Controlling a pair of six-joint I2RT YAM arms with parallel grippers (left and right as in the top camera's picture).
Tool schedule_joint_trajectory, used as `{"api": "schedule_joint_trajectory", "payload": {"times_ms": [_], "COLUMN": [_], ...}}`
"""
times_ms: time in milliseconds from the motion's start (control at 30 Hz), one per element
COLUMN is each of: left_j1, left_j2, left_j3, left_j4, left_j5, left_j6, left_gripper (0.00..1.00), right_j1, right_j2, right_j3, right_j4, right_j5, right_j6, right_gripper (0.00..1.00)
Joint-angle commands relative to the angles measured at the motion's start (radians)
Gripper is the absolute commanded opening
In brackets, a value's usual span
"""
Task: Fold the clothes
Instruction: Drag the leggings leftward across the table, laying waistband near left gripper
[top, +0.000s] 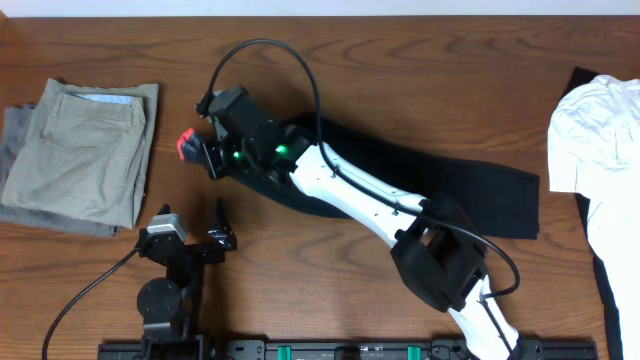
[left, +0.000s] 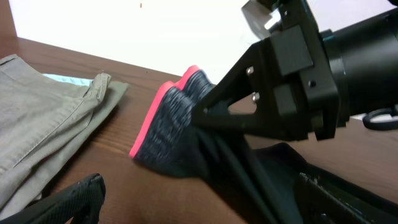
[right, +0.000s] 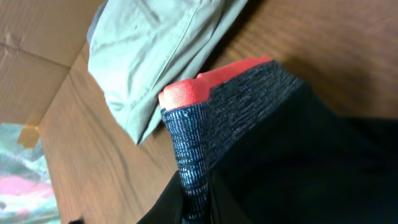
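stretching across the wooden table (top: 330, 60), the black pants (top: 480, 195) lie running from centre out toward 3 o'clock, with the waist end lifted toward 9 o'clock. white shirt (top: 600, 140) hangs off the 3 o'clock edge. folded khaki trousers (top: 85, 150) sit at 9 o'clock, apart from the pants. right gripper (top: 205, 152) reaches in from 5 o'clock over the pants, jaws closed on the grey waistband (left: 168, 134); the fabric bunches at the fingertips, and the red-orange edge (right: 186, 93) points toward the khakis. left gripper (top: 195, 228) sits at 7 o'clock, near the front edge, jaws spread wide, holding nothing, clear of the cloth.
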Motion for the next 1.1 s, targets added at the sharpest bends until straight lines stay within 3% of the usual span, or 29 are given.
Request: {"api": "schedule_joint_trajectory", "payload": {"times_ms": [0,33,67,133,233,600,900,1067], "left_j1": [-0.004,-0.004,-0.004,-0.004,-0.004,-0.004,-0.004,-0.004], "left_j2": [-0.007,-0.007,-0.007,-0.007,-0.007,-0.007,-0.007,-0.007], "left_j3": [-0.02,-0.02,-0.02,-0.02,-0.02,-0.02,-0.02,-0.02], "left_j4": [-0.029,-0.029,-0.029,-0.029,-0.029,-0.029,-0.029,-0.029], "left_j5": [0.01,0.01,0.01,0.01,0.01,0.01,0.01,0.01], "left_j6": [0.01,0.01,0.01,0.01,0.01,0.01,0.01,0.01], "left_gripper": [0.98,0.98,0.98,0.98,0.98,0.98,0.98,0.98], "right_j1": [0.028,0.033,0.034,0.035,0.022,-0.193,-0.46,-0.595], "right_j2": [-0.008,-0.008,-0.008,-0.008,-0.009,-0.15,-0.327,-0.364], "right_j3": [0.011,0.011,0.011,0.011,0.017,0.024,0.024,0.021], "right_j4": [-0.013,-0.017,-0.018,-0.011,-0.013,-0.148,-0.729,-1.049], "right_j5": [-0.026,-0.024,-0.024,-0.024,-0.015,0.169,0.356,0.434], "right_j6": [0.023,0.018,0.005,-0.035,-0.057,-0.118,-0.142,0.034], "right_gripper": [0.11,0.2,0.4,0.64,0.72,0.76,0.79,0.74]}}
